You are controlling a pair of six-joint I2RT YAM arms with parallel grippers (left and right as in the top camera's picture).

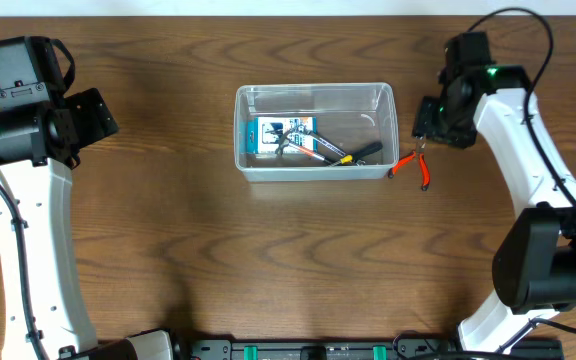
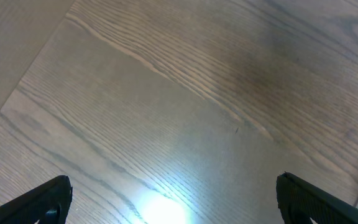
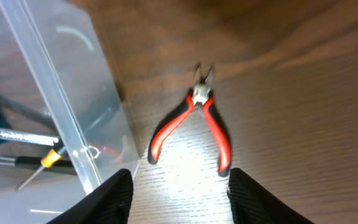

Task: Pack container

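The clear plastic container (image 1: pixel 314 96) stands mid-table and holds a blue-and-white box (image 1: pixel 281 136) and black-handled tools (image 1: pixel 340 152). Red-handled pliers (image 1: pixel 414 166) lie on the table just off its right end. In the right wrist view the pliers (image 3: pixel 194 124) lie beside the container wall (image 3: pixel 61 106), handles spread toward my fingers. My right gripper (image 3: pixel 179 202) is open and empty, a little above the pliers; overhead it (image 1: pixel 438 125) hangs just behind them. My left gripper (image 2: pixel 173 202) is open and empty over bare wood at the far left (image 1: pixel 93 118).
The brown wood table (image 1: pixel 268 260) carries nothing else that I can see. A pale strip of the table's back edge (image 1: pixel 288 8) runs along the top. The arm bases stand at the front corners.
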